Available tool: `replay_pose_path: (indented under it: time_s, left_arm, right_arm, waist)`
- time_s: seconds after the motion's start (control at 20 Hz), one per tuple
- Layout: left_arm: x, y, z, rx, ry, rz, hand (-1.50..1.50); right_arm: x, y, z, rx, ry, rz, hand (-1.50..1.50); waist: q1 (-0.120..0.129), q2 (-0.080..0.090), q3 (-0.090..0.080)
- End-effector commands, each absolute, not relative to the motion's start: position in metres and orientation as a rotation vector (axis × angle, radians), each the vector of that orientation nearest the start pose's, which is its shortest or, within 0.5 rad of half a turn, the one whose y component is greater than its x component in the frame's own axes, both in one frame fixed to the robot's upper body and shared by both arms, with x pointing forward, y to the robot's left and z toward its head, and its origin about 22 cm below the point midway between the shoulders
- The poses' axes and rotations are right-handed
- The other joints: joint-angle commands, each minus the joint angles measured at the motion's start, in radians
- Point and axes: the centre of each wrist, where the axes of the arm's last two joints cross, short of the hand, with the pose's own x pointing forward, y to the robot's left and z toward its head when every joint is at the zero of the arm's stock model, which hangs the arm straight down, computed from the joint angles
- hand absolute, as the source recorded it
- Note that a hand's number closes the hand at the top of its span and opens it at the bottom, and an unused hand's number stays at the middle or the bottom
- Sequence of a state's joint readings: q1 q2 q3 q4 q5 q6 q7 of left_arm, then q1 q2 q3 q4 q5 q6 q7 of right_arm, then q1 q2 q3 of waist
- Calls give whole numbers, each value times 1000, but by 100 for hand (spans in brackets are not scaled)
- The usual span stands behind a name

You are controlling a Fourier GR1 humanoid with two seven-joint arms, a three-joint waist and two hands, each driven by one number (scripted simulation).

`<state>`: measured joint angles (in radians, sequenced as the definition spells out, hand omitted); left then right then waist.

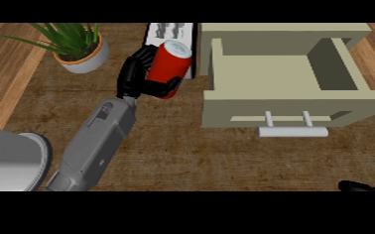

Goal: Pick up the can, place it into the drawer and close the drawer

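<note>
My left hand [139, 77] has its fingers and thumb curled round a red can [168, 67] with a silver top. The can is held above the counter, tilted slightly, just left of the drawer. The beige drawer [282, 101] stands pulled open at the right, its inside showing nothing in it. A white bar handle [293, 132] sticks out from the drawer's front. Only a black sliver of my right hand [356, 186] shows at the lower right corner.
A potted green plant [77, 49] stands at the upper left. A white appliance [172, 31] sits behind the can, next to the drawer cabinet. A grey round object [18, 161] lies at the lower left edge. The wooden counter [198, 153] stretches in front of the drawer.
</note>
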<state>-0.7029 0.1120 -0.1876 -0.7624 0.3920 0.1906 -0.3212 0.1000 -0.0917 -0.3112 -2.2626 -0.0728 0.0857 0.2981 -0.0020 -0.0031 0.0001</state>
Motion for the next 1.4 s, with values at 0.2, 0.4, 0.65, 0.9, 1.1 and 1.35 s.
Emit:
replay_pose_path:
  time_s: [0.2, 0.4, 0.65, 0.9, 1.1, 1.35]
  left_arm:
    - [400, 112, 111, -189, -1702, -75, 150]
    - [398, 82, 141, -196, -1711, -108, 150]
    - [405, 63, 188, -157, -1736, -133, 150]
    - [406, 24, 228, -146, -1712, -159, 150]
    - [408, 3, 235, -124, -1719, -204, 150]
    - [429, 4, 229, -91, -1701, -210, 150]
  right_arm:
    - [159, -292, 138, -278, -1871, -72, -150]
    - [166, -289, 149, -303, -1880, -55, -150]
    - [166, -310, 134, -294, -1875, -70, -150]
    - [152, -295, 162, -300, -1888, -65, -150]
    - [173, -319, 164, -278, -1871, -67, -150]
    - [183, -295, 164, -301, -1890, -51, -150]
  waist:
    - [-1, -1, 1]
    - [-2, 1, 0]
    - [-7, 2, 1]
    - [-17, 2, 0]
    - [-25, 5, 1]
    - [-37, 14, 1]
